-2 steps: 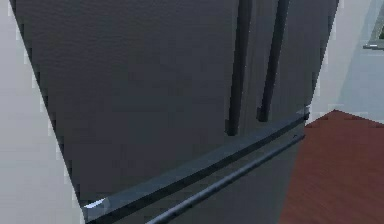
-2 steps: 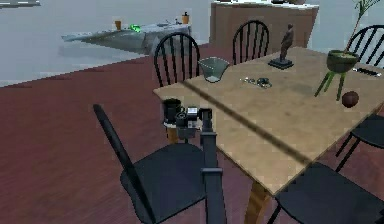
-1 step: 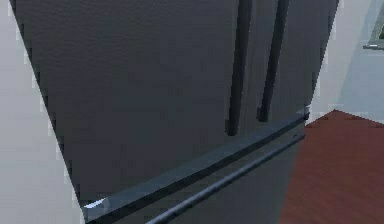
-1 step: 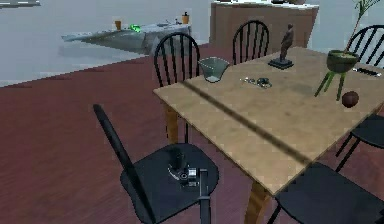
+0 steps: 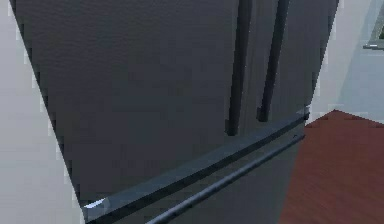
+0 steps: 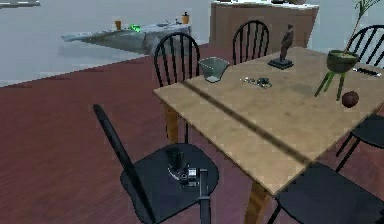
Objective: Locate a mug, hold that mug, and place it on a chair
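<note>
A black spindle-back chair stands at the near side of a wooden dining table in the arm side view. The arm's dark bar rises from the bottom edge to just above this chair's seat. Its white marked squares lie over the seat, with the gripper just left of them. A dark rounded shape sits at the gripper's end against the dark seat. I cannot make out what it is. I cannot tell whether the gripper holds anything.
A dark grey fridge stands close ahead in the forward view. The table carries a grey bowl, a dark statuette, a potted plant and a dark red ball. More black chairs ring it. Open red-brown floor lies on the left.
</note>
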Tool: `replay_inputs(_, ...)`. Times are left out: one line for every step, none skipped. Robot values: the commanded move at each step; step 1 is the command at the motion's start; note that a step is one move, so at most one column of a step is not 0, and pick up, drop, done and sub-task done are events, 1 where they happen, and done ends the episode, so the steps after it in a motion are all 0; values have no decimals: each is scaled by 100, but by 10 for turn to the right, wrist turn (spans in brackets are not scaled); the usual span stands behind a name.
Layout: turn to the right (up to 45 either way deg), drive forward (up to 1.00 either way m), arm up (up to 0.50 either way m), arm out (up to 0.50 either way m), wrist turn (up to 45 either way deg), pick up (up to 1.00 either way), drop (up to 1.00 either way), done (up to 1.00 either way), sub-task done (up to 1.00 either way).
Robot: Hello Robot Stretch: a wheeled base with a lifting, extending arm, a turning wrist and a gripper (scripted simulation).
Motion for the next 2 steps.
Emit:
replay_inputs(0,0,10,0,0,0,0,0,0)
replay_inputs(0,0,0,-8,0,0,0,0,0)
